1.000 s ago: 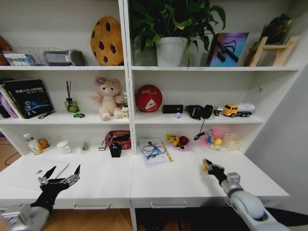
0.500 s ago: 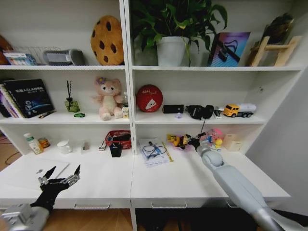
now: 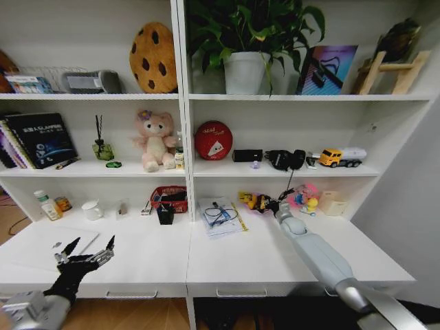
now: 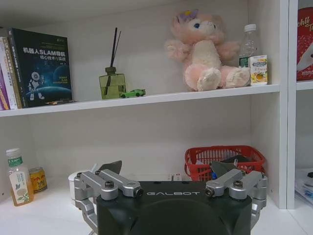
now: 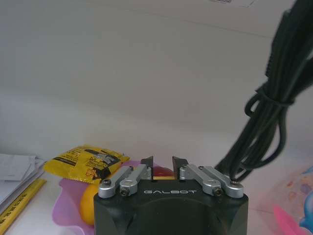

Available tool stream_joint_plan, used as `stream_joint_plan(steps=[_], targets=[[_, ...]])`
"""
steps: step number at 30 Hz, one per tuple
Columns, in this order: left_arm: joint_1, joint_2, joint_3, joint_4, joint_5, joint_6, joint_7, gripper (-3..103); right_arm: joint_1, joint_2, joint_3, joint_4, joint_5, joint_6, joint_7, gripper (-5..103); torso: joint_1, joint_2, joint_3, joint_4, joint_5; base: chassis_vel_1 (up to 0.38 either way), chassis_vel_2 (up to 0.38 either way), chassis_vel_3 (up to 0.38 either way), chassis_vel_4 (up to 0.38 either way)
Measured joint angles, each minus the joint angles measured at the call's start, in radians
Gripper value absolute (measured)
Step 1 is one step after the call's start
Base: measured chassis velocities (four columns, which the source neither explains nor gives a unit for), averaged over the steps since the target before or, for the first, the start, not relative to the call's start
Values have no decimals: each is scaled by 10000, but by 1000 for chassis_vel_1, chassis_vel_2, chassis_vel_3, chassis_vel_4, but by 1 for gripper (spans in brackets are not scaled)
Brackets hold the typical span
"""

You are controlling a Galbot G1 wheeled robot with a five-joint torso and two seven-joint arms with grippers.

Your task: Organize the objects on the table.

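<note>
Right end effector point(image 5: 162, 161) nearly closed over pink dish point(image 5: 66, 208) with yellow packet point(image 5: 85, 160); packet looks light, crinkly, grab edge. Left end effector point(image 3: 86, 252) wide open above surface point(image 3: 261, 261).

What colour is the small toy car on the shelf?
Green; the toy car shows best in the left wrist view, beside the reed diffuser.

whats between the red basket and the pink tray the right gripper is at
In the head view, a stack of papers lies on the table between the red basket and the pink tray at the right gripper.
</note>
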State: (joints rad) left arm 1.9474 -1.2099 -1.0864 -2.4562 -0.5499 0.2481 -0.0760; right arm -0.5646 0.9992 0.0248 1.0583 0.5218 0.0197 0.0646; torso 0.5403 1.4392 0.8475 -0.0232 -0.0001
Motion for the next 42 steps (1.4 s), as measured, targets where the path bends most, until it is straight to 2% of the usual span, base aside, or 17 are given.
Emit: stream_joint_plan(steps=[1, 2, 3, 5, 7, 10, 11, 13, 14, 16, 19, 20, 25, 28, 32, 36, 42], targets=[[0, 0, 0, 0, 0, 0, 0, 100, -103, -18, 54, 98, -1, 25, 64, 23, 0, 0, 0, 1, 2, 0, 0, 0, 0], [0, 0, 0, 0, 0, 0, 1, 100, -507, -125, 242, 501, -24, 105, 171, 33, 0, 0, 0, 2, 2, 0, 0, 0, 0], [0, 0, 0, 0, 0, 0, 1, 100, -507, -125, 242, 501, -24, 105, 171, 33, 0, 0, 0, 2, 2, 0, 0, 0, 0], [-1, 0, 0, 0, 0, 0, 1, 100, -1249, -360, 599, 1285, -116, 240, 275, 44, 0, 0, 0, 1, 3, 0, 0, 0, 0], [0, 0, 0, 0, 0, 0, 0, 100, -1655, -508, 795, 1770, -123, 215, 278, 44, 0, 0, 0, 1, 2, 0, 0, 0, 0], [0, -1, 0, 0, 0, 0, 2, 100, -3204, -970, 1799, 3403, 74, -235, 265, 61, -1, 1, -1, -1, 2, 0, 0, 0, 0], [0, -1, 0, 0, 0, 0, 2, 100, -3204, -970, 1799, 3403, 74, -235, 265, 61, -1, 1, -1, -1, 2, 0, 0, 0, 0], [0, 0, 1, 0, 0, 0, 5, 100, -4513, -1168, 2955, 4701, 328, -565, 534, 71, -2, 1, -2, -2, 2, 0, 0, 0, 0], [0, 0, 1, 0, 0, 0, 5, 100, -4513, -1168, 2955, 4701, 328, -565, 534, 71, -2, 1, -2, -2, 2, 0, 0, 0, 0], [0, 0, 0, 0, -1, 0, 2, 100, -5772, -1243, 3937, 5878, 378, -613, 954, 83, -2, 2, -2, -1, -2, 0, 0, 0, 0], [0, 0, 0, 0, 0, 0, 3, 100, -7029, -1243, 4694, 7002, 372, -599, 1531, 88, -1, 1, -2, 0, 4, 0, 0, 0, 0], [0, 0, -1, -1, 0, 0, 0, 100, -8030, -1162, 5436, 7869, 349, -686, 1864, 97, -1, 2, -2, 1, -2, 0, 0, 0, 0], [0, 0, 0, -1, 0, 0, 4, 100, -9851, -750, 6918, 9441, 214, -756, 2046, 100, -2, 3, -2, 0, 2, 0, 0, 0, 0], [0, 0, 0, 0, 0, 0, 1, 100, -12037, 172, 8514, 11269, -42, -732, 2033, 100, -3, 3, -3, -1, 0, 0, 0, 0, 0], [0, 0, 0, 0, 0, 0, 1, 100, -13233, 914, 9280, 12071, -116, -375, 1702, 100, -4, 4, -2, -1, -2, 0, 0, 0, 0], [0, 0, 0, 0, 0, 0, 1, 100, -13980, 1394, 9545, 12484, -261, 20, 1312, 100, -3, 3, -1, 1, -1, 0, 0, 0, 0], [0, 0, 0, 0, 0, 0, 1, 100, -14227, 1742, 9518, 12983, -304, -322, 1336, 100, -1, 2, 0, 1, -1, 0, 0, 0, 0]])
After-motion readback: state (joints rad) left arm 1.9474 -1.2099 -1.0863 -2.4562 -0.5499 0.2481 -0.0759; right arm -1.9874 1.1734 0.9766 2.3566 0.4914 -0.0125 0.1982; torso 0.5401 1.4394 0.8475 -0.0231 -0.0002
